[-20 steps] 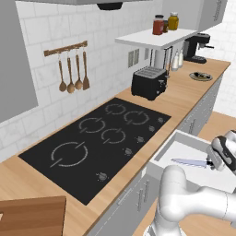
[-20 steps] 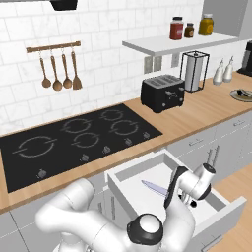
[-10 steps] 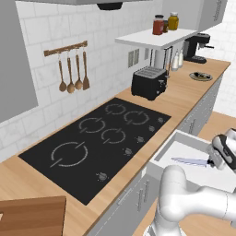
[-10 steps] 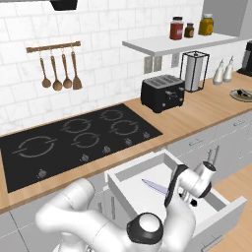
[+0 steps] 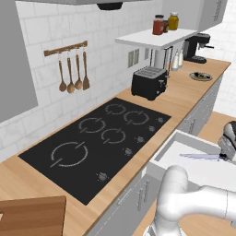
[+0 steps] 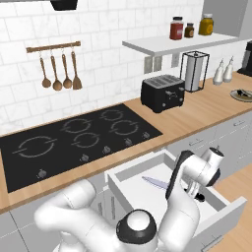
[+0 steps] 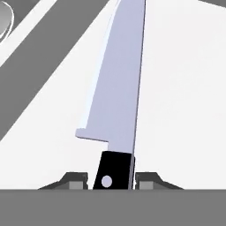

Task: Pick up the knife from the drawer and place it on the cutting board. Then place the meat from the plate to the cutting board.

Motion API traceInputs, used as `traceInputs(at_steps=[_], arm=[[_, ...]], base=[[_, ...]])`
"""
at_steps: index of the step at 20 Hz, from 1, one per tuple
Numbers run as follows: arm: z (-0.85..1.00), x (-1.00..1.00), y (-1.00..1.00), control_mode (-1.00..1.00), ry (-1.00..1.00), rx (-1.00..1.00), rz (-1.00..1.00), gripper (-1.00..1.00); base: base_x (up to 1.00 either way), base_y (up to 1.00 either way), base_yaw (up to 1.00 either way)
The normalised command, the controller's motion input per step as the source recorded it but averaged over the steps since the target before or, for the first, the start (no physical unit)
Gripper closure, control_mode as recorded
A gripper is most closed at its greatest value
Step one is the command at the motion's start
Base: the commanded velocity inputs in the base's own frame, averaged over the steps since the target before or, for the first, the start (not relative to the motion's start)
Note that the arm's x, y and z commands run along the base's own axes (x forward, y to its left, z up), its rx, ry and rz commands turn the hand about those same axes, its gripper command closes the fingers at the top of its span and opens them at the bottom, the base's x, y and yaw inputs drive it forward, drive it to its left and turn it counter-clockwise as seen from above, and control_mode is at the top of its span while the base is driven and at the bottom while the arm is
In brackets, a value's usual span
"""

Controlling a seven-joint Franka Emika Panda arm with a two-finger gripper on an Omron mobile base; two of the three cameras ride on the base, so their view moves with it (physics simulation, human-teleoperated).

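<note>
The knife (image 7: 119, 88) is held in my gripper, just lifted off the floor of the open white drawer (image 5: 167, 151), blade pointing away from my hand, and its silver blade (image 5: 198, 157) also shows in the right base view (image 6: 155, 182). My gripper (image 7: 112, 178) is low in the drawer, and its two fingertips (image 7: 76, 178) press in close on either side of the black handle. The brown cutting board (image 5: 30, 216) rests on the counter's near left corner. Far down the counter stands the pale plate (image 5: 201, 76) with a small dark piece, the meat (image 5: 199, 74), on it; the plate's edge (image 6: 242, 94) is in the right base view too.
A black cooktop (image 5: 99, 138) fills the counter's middle. Behind it stand a black toaster (image 5: 148, 83), a paper towel stand (image 6: 193, 71) and a coffee machine (image 5: 196, 48). A shelf (image 5: 154, 38) holds jars; wooden spoons (image 5: 71, 76) hang on the wall.
The arm has moved up. My hand is rising with the knife's handle in its grip.
</note>
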Motion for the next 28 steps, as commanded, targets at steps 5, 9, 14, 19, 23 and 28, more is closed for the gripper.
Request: traceInputs(at_steps=[5,9,14,19,23,28], arm=[[1.00,-0.83,-0.01,-1.00,0.01,-0.02,-0.13,1.00],[1.00,-0.46,0.15,-1.00,0.04,-0.08,-0.15,1.00],[1.00,-0.40,0.26,-1.00,0.04,0.00,-0.23,1.00],[1.00,-0.26,0.93,-1.00,-0.08,-0.04,-0.25,1.00],[1.00,0.00,1.00,-1.00,-0.04,-0.10,-0.20,1.00],[0.61,-0.06,1.00,-1.00,-0.02,-0.11,-0.09,1.00]], base=[[0.00,0.00,0.00],[0.00,0.00,0.00],[0.00,0.00,0.00],[0.00,0.00,0.00],[0.00,0.00,0.00],[0.00,0.00,0.00]])
